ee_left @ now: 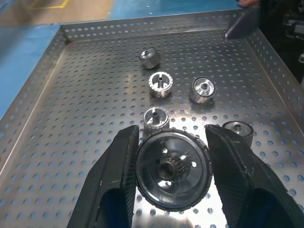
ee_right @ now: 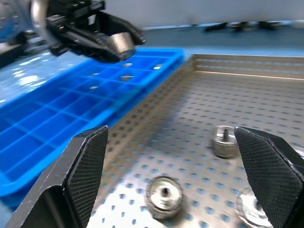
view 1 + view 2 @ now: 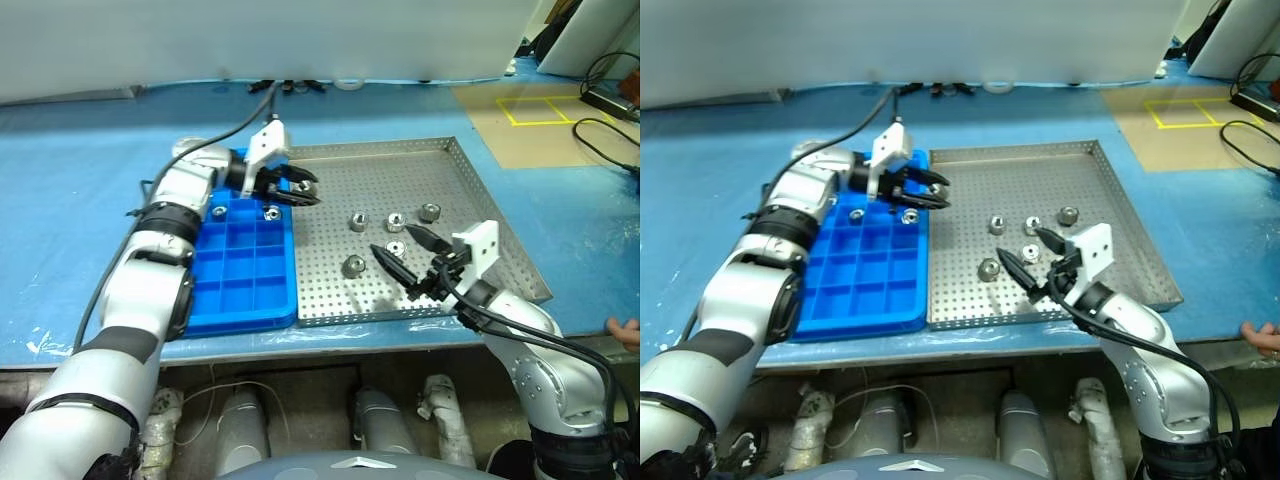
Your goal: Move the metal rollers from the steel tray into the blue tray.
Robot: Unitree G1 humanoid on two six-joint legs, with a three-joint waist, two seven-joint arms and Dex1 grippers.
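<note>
Steel tray with five metal rollers, several in blue tray, left jaws clamping one, right apart

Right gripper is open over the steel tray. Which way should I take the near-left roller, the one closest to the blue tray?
That roller lies flat, hole up, apart from the others. Come from above with the right gripper, a finger on each opposite curved side wall. Its round shape probably makes any approach angle fine.
</note>
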